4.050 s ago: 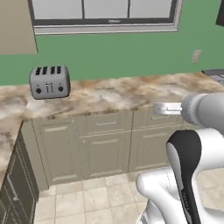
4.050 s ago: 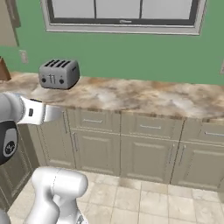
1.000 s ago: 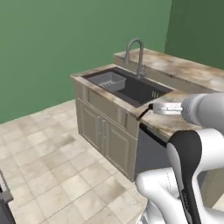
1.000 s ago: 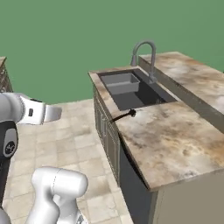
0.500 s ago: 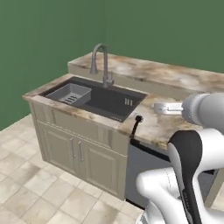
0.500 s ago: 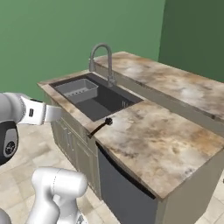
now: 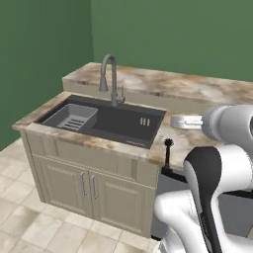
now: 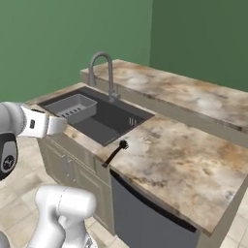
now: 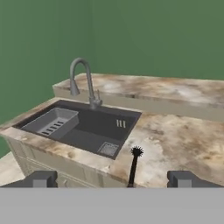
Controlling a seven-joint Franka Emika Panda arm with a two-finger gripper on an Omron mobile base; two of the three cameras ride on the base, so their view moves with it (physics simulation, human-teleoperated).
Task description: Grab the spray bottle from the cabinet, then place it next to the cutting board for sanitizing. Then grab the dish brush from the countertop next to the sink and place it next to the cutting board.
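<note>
Marbled beige and brown stone countertop (image 8: 184, 155) runs along the green wall, with the dark grey rectangular sunken sink (image 7: 113, 123) set into it beneath a grey curved gooseneck faucet (image 7: 109, 74). A pale ribbed tray (image 9: 51, 123) sits in the basin on the side away from the open counter.

Just beside the sink, on the counter's front edge, lies the thin dark stick-like dish brush (image 8: 115, 152), its small bristled head (image 9: 137, 152) pointing inward and its handle running out past the edge toward the robot.

The two-finger gripper (image 9: 111, 179) hangs short of the counter with its fingers spread wide and nothing between them; the brush lies roughly midway between the fingertips in the hand view.

The step in hand looks like the approach to the brush. To do it well, I would bring the hand forward and down over the handle, straddling it across its width, and close low enough to catch so thin a stick without scraping stone.
</note>
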